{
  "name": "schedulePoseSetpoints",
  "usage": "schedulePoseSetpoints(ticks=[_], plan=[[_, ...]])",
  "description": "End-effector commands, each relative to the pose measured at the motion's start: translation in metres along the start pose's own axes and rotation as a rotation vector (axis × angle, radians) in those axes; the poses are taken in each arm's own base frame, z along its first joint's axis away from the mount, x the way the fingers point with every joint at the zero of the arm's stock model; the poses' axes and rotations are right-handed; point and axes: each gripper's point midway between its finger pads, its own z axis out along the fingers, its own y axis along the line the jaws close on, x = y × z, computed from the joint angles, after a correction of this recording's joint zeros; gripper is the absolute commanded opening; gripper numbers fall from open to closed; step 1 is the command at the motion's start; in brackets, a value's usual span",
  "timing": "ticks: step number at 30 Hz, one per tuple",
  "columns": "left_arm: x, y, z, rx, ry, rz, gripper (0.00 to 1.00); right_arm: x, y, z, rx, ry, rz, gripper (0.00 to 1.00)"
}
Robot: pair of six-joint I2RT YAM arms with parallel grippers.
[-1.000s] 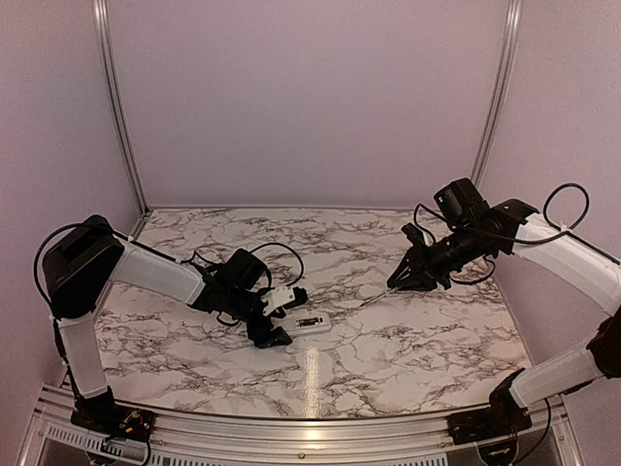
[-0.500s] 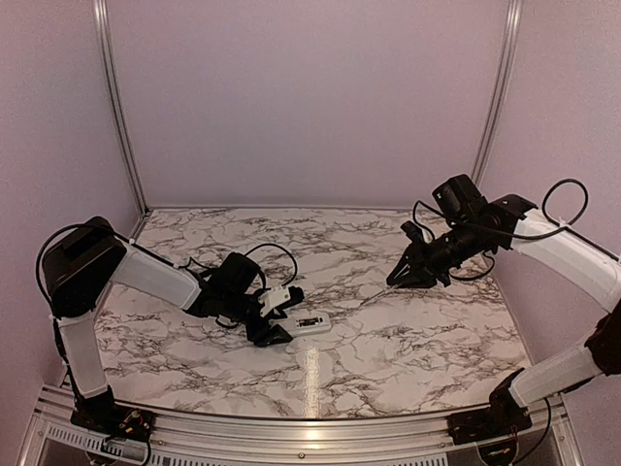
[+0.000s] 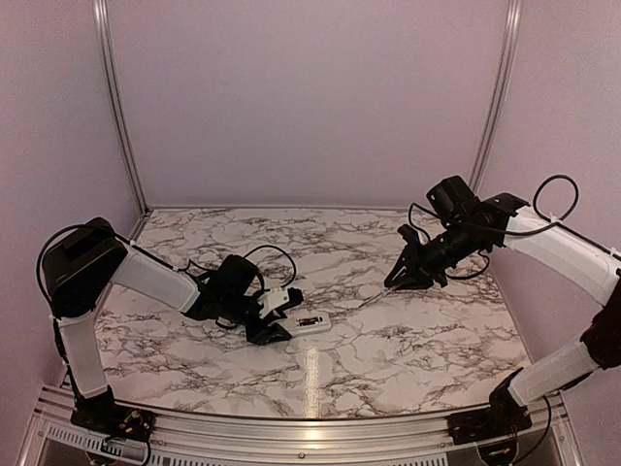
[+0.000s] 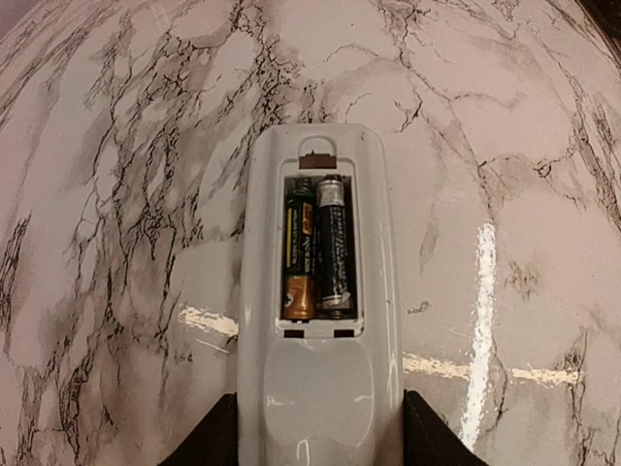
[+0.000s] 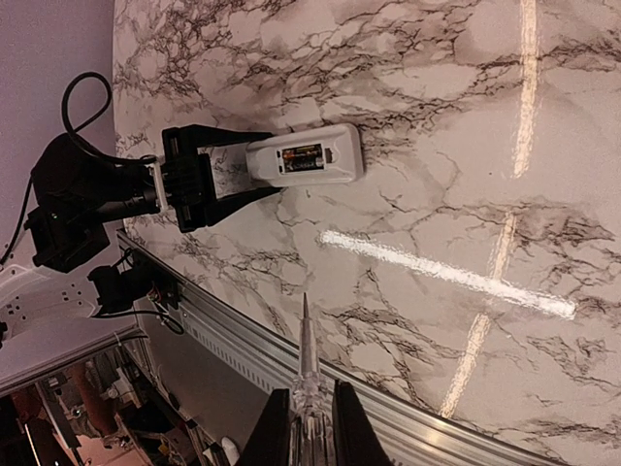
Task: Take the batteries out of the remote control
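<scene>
The white remote control lies on the marble table with its back up and its cover off. Two batteries sit side by side in the open bay, also showing in the right wrist view as batteries. My left gripper has its black fingers pressed against both long sides of the remote's near end; from above, the left gripper sits at the remote. My right gripper is shut on a thin pointed grey stick and hangs above the table, right of the remote, as the right gripper.
The marble table ends at a metal rail along the near edge. Pale walls and aluminium posts close in the back and sides. Black cables loop behind the left wrist.
The left gripper's jaws have closed in from wide apart onto the remote's sides. The right arm has shifted slightly left and down with the stick.
</scene>
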Motion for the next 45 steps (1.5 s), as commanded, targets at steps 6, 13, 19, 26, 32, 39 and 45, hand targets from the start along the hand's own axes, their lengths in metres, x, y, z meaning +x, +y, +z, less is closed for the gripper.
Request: schedulePoseSetpoints(ticks=[6,13,19,26,32,39,45], plan=[[-0.009,-0.004,-0.006,0.017,0.042,-0.061,0.0,-0.009,0.012,-0.009,-0.01,-0.052,-0.049,0.0],[-0.032,0.017,-0.016,-0.073,0.04,-0.17,0.0,-0.011,0.015,-0.011,-0.027,-0.075,-0.078,0.0],[-0.058,0.033,-0.037,-0.169,-0.031,-0.18,0.0,-0.013,0.018,-0.011,-0.045,-0.089,-0.103,0.0],[-0.076,0.035,-0.045,-0.127,-0.003,-0.242,0.0,-0.016,0.021,-0.014,-0.051,-0.114,-0.131,0.0],[-0.087,0.028,-0.051,-0.093,-0.038,-0.225,0.0,-0.016,0.023,-0.019,-0.05,-0.132,-0.155,0.0],[-0.094,0.02,-0.051,-0.092,-0.021,-0.268,0.0,-0.013,0.02,-0.026,-0.034,-0.151,-0.166,0.0],[-0.091,0.017,-0.046,-0.086,-0.045,-0.366,0.0,-0.008,0.018,-0.031,-0.038,-0.171,-0.173,0.0]])
